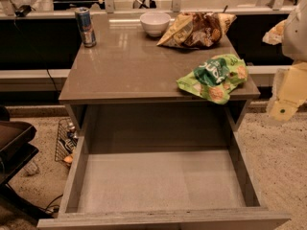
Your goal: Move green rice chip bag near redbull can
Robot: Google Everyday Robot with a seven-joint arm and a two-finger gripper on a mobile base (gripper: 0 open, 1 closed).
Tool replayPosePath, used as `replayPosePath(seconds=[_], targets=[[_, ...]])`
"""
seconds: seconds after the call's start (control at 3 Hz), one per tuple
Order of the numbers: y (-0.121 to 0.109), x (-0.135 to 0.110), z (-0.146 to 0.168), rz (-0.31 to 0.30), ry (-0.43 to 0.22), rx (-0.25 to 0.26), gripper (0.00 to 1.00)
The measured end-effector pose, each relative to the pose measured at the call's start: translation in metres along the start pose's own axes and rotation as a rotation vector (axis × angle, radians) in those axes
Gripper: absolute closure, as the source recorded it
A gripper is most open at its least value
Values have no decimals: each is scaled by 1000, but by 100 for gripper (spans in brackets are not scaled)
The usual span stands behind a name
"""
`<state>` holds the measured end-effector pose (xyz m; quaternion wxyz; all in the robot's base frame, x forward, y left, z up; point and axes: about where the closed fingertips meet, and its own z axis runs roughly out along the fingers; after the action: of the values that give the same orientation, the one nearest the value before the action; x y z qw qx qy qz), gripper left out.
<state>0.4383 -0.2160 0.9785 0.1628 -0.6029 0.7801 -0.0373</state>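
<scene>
The gripper (pixel 284 102) is seen beyond the right edge of the table (pixel 120 71), level with the front right corner; whether it is parted or clenched cannot be told, and nothing is seen held. The green rice chip bag (pixel 213 77) lies crumpled at that front right corner, well apart from the redbull can (pixel 85 27), which stands upright at the back left corner. Along the back edge, a white bowl (pixel 155 23) and a brown-and-yellow snack bag (pixel 194 29) are set side by side. A drawer (pixel 158 181) is pulled out below the front edge.
</scene>
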Motion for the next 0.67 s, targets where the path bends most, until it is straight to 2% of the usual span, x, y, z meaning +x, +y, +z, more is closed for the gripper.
replayPosePath(seconds=[0.67], targets=[[-4,-5,-2,-20,-18,18,0]])
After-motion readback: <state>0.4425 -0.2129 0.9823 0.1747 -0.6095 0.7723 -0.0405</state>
